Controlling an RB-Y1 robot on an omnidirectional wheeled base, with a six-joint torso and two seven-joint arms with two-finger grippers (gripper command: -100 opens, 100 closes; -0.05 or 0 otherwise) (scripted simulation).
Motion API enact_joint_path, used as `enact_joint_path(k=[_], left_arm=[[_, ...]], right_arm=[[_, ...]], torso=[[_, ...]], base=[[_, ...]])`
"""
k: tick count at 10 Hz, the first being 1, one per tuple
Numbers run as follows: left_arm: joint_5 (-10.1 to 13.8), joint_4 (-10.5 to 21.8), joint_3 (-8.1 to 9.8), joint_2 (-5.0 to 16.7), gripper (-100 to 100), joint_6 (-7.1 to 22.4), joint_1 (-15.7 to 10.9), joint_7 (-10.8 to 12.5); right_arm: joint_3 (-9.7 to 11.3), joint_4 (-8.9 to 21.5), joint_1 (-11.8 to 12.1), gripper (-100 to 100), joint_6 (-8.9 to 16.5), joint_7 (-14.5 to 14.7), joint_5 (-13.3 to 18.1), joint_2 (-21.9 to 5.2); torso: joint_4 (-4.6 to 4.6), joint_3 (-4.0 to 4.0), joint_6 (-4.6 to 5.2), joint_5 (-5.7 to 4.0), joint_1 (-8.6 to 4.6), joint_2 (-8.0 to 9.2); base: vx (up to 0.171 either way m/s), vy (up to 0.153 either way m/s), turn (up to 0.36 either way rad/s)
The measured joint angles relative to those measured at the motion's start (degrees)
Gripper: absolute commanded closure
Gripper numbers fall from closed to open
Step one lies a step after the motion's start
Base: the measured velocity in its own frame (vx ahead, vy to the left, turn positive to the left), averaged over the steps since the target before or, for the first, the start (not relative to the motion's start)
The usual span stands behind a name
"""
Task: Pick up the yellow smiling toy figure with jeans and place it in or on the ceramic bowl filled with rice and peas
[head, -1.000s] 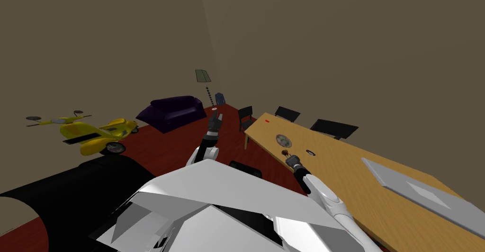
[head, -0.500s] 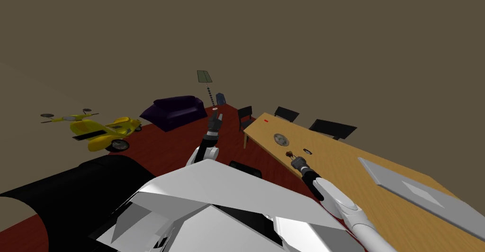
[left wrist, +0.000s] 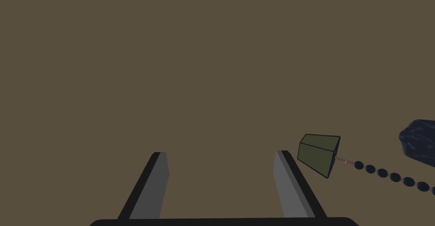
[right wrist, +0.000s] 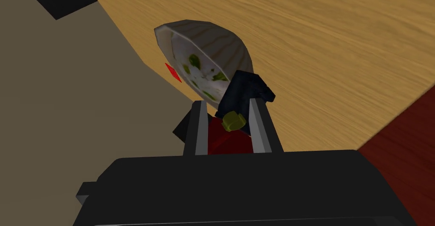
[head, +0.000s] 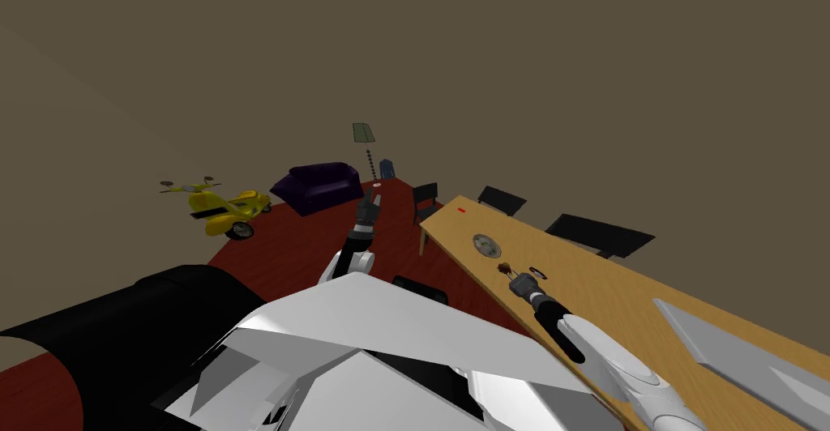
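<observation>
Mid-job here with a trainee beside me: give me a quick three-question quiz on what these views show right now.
1. True or false: the right gripper is shut on the toy figure.
2. The bowl stands on: A) a sofa, B) the wooden table, C) a chair.
3. Fill in: the left gripper has its fingers ____.
Key: 1 true; 2 B; 3 open.

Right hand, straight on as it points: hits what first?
Likely the greyish bowl of white rice and green peas on the wooden table, just past the dark-legged toy figure in the right hand; depth unclear.
</observation>
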Motion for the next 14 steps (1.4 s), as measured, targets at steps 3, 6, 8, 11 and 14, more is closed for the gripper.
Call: enact_joint_path(k=[3, 6, 8, 11, 14], left_arm=[[0.0, 0.0, -0.01, 0.0, 0, 0.0, 0.0, 0.0], [0.0, 0.0, 0.0, 0.0, 0, 0.0, 0.0, 0.0], [0.0, 0.0, 0.0, 0.0, 0, 0.0, 0.0, 0.0], [0.0, 0.0, 0.0, 0.0, 0, 0.0, 0.0, 0.0], [0.0, 0.0, 0.0, 0.0, 0, 0.0, 0.0, 0.0]], right_arm=[[0.8, -2.2, 1.8, 100, 0.0, -1.1, -2.5, -4.1], [1.4, -5.6, 4.9, 100, -0.3, -2.8, -6.6, -10.1], [1.3, -7.0, 6.7, 100, -1.3, -3.7, -9.4, -13.8], [1.5, -9.4, 9.1, 100, -1.9, -5.0, -13.0, -18.9], [1.7, -10.9, 10.8, 100, -2.5, -5.9, -15.6, -22.3]], torso=[[0.02, 0.01, -0.11, 0.02, 0.1, 0.01], [-0.01, -0.06, -0.17, 0.0, -0.06, -0.12], [-0.04, -0.13, -0.22, 0.0, -0.01, -0.24], [-0.06, -0.12, -0.16, 0.02, 0.13, -0.19], [-0.05, -0.1, -0.15, 0.03, 0.18, -0.15]], base=[[0.012, -0.049, 0.222], [0.026, -0.092, 0.356], [0.043, -0.083, 0.378], [0.013, -0.063, 0.27], [0.007, -0.045, 0.145]])
